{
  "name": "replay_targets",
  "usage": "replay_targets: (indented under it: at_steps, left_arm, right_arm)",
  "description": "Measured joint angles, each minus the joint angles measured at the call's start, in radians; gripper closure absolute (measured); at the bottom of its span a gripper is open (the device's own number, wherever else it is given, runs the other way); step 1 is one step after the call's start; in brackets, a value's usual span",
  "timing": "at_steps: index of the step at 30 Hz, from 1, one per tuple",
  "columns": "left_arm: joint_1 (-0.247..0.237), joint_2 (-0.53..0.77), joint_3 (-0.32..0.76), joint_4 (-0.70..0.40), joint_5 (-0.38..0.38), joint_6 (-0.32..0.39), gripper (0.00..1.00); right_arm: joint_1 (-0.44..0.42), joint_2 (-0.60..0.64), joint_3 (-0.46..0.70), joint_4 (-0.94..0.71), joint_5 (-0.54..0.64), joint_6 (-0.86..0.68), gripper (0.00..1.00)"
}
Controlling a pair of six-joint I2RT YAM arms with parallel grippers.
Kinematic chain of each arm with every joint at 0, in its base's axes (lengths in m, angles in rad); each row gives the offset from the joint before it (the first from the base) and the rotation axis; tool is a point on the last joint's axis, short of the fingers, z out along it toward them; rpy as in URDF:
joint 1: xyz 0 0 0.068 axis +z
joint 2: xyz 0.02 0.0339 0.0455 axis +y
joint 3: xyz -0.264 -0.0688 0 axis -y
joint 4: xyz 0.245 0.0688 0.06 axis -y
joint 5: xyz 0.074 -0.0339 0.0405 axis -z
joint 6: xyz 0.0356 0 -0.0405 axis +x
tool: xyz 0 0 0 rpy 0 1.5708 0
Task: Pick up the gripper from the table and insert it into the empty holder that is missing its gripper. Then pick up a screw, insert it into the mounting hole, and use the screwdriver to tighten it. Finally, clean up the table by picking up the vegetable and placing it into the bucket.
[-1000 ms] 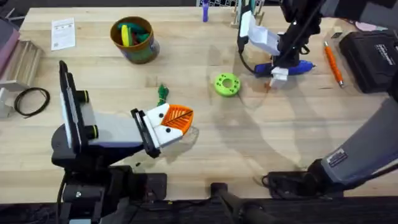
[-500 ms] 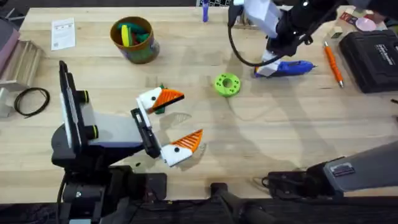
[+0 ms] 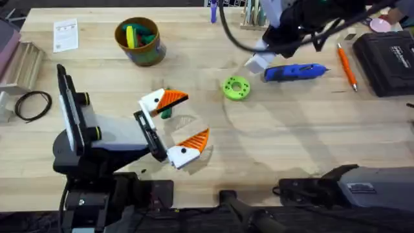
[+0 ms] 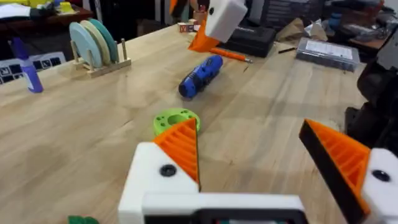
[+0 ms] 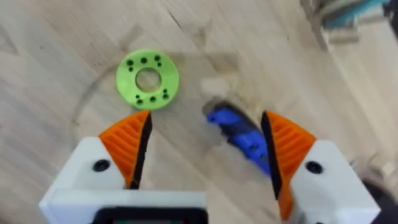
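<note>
Findings, largest item first.

The table (image 3: 97,71), one in number, is carrying the same layout as a second ago, with nothing shifted but the arms.

Two arms are working. The left gripper (image 3: 196,116), closed a second ago beside the vegetable, is now standing spread wide and grasping nothing, its upper finger lying over the vegetable's spot. The right gripper (image 5: 205,124), which was down on the screwdriver a second ago, is now lifting clear, released and empty, with the tool lying below its parted fingers.

One bucket (image 3: 138,40) is sitting at the far left of the table, already holding some coloured pieces, well apart from the vegetable.

One screwdriver (image 3: 294,71) is lying flat at the far right, let go. In my judgement the fastening stage is ending and clean-up is beginning.

One orange stick tool (image 3: 346,65) is lying just beyond it.

One green ring disc (image 3: 236,87) is resting mid-table.

One vegetable (image 3: 166,113) is lying on the table, partly hidden under the left gripper's upper finger, not yet grasped.
</note>
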Motion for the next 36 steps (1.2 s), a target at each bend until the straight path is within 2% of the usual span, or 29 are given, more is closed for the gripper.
replay_targets:
  at_steps: [5,10,17,23,30,33,36]
  left_arm:
    - [0.000,0.000,0.000,0.003,-0.009,-0.047,0.015]
    - [0.000,0.000,0.000,0.008,-0.044,-0.101,0.015]
    - [0.000,0.000,0.001,0.008,-0.072,-0.124,0.015]
    - [0.000,0.000,0.043,-0.076,-0.192,-0.124,0.015]
    - [0.000,0.008,0.112,-0.238,-0.322,-0.088,0.015]
    - [0.000,0.058,0.183,-0.296,-0.373,-0.070,0.015]
    - [0.000,0.141,0.289,-0.356,-0.422,-0.035,0.015]
  right_arm:
    - [-0.003,-0.077,0.000,-0.046,0.038,0.166,0.026]
    - [-0.015,-0.258,0.000,-0.051,0.042,0.249,0.026]
    - [-0.158,-0.511,-0.028,-0.094,-0.036,0.300,0.026]
    - [-0.273,-0.702,-0.253,-0.026,-0.185,0.340,0.026]
    - [-0.302,-0.838,-0.563,0.148,-0.390,0.475,0.026]
    - [-0.302,-0.859,-0.637,0.175,-0.435,0.526,0.026]
    - [-0.302,-0.859,-0.654,0.184,-0.454,0.551,0.026]
